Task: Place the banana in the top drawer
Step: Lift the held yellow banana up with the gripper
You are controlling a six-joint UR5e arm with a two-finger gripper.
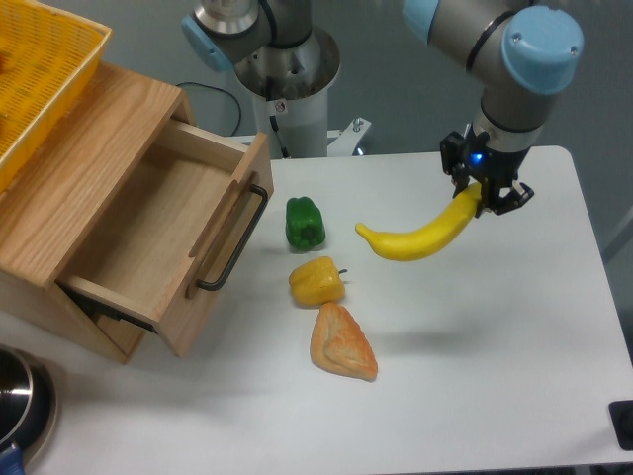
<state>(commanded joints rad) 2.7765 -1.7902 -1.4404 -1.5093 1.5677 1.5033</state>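
Note:
The bright-yellow banana [420,236] hangs in the air above the white table, held by its right end. My gripper [487,196] is shut on that end, at the right of the view. The banana's free end points left and down toward the peppers. The top drawer [163,242] of the oak cabinet stands pulled open at the left, its inside empty, with the black bar handle [234,239] on its front. The banana is well to the right of the drawer.
A green pepper [305,222], a yellow pepper [316,281] and an orange-tan pastry [341,342] lie on the table [495,376] between drawer and gripper. A yellow mesh basket [40,69] sits on the cabinet top. A dark round object [22,404] is at the bottom left.

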